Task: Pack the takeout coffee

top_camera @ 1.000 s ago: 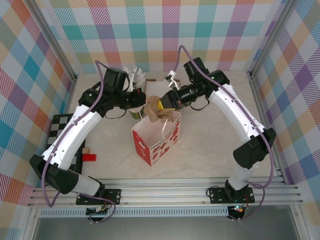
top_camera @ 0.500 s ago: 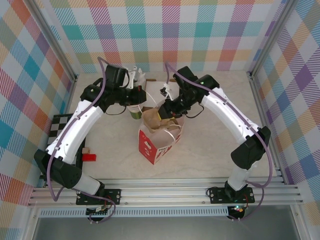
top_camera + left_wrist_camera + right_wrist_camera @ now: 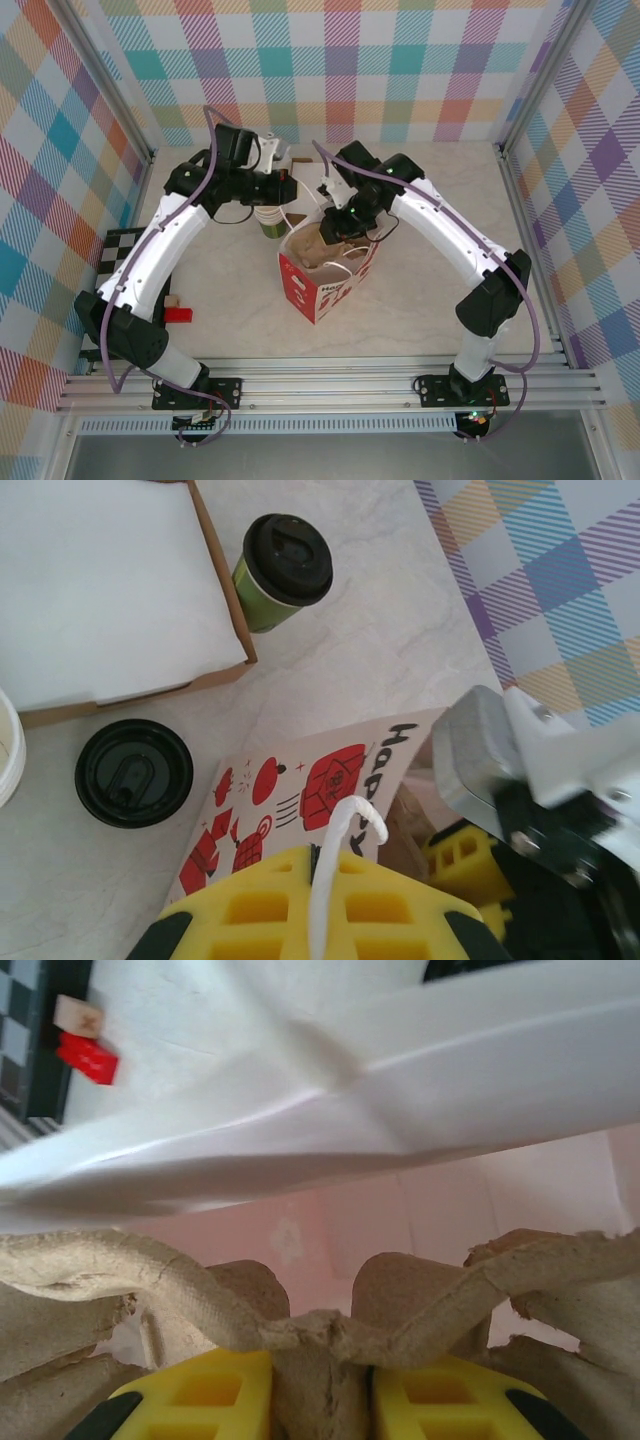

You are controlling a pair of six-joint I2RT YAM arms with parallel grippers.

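We show the left gripper pinched shut on the white cord handle of the red-and-white paper bag, and the right gripper clamping a brown pulp tray in the bag's mouth. We judge that a snagged tray could topple the bag.

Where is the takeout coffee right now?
In the left wrist view the takeout coffee stands upright on the table beside the cardboard box corner, apart from the loose black lid.
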